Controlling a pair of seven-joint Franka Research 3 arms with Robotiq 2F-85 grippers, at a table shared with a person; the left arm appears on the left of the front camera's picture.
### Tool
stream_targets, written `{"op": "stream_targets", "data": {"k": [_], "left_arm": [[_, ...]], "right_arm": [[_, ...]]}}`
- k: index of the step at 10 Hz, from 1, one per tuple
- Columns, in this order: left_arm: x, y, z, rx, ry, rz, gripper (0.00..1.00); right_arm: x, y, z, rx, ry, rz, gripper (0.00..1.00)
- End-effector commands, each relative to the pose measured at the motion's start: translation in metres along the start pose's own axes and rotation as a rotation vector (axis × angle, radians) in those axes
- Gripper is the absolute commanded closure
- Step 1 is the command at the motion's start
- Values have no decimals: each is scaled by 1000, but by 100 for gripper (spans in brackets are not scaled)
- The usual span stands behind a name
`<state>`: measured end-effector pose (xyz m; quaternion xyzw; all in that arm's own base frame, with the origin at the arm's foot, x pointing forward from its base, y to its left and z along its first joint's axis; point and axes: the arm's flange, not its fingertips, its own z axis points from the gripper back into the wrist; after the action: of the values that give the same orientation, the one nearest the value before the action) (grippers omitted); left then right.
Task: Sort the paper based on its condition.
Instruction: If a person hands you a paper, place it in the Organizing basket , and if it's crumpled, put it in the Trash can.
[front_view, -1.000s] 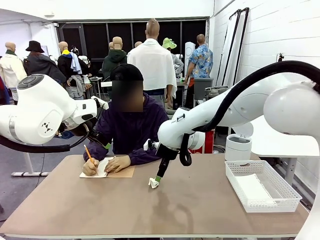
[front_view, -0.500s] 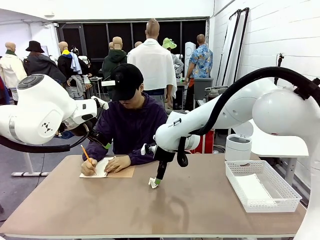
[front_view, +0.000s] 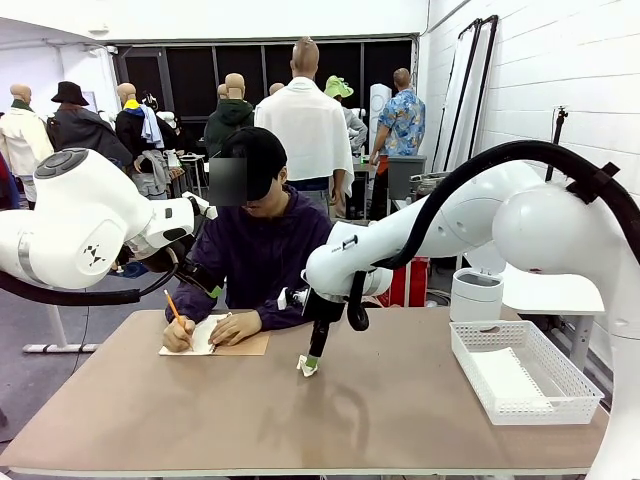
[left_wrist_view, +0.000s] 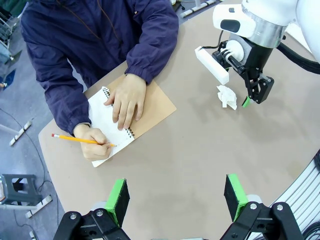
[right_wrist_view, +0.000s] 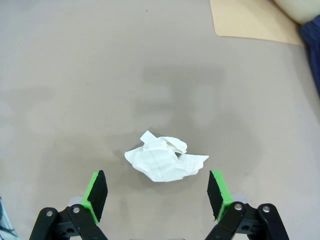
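Front: crumpled paper (front_view: 306, 367) sits mid-worktop (front_view: 200, 420), with the right gripper (front_view: 311, 358) tip right at it. Basket (front_view: 520, 372) is well apart at 3 o'clock, notebook (front_view: 205, 335) at 10 o'clock under the person's hands.
Left wrist: left gripper (left_wrist_view: 176, 200) fingers spread wide, empty, high over the worktop.
Right wrist: fingers apart, wad between them, no contact.
My read: near weightless, soft, springy; it crushes rather than slips. Pinch across the bulky middle, not the loose flap at 3 o'clock.

Front faces person (front_view: 262, 255); wrists (looking down) share table (left_wrist_view: 190, 165).
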<state>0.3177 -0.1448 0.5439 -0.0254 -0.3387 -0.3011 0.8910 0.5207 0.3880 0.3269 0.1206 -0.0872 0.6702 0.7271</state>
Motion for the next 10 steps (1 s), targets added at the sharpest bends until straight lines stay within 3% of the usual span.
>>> {"op": "stream_targets", "data": {"k": [1,7,9,10], "left_arm": [[-1,1,0,-7,1,-6,0],[-1,1,0,-7,1,-6,0],[-1,1,0,-7,1,-6,0],[-1,1,0,-7,1,-6,0]], "right_arm": [[4,-10,-6,19,29,-2,0],[6,-22,-27,59,42,-21,0],[6,-24,-27,66,35,-34,39],[7,-24,-26,69,30,-39,44]]}}
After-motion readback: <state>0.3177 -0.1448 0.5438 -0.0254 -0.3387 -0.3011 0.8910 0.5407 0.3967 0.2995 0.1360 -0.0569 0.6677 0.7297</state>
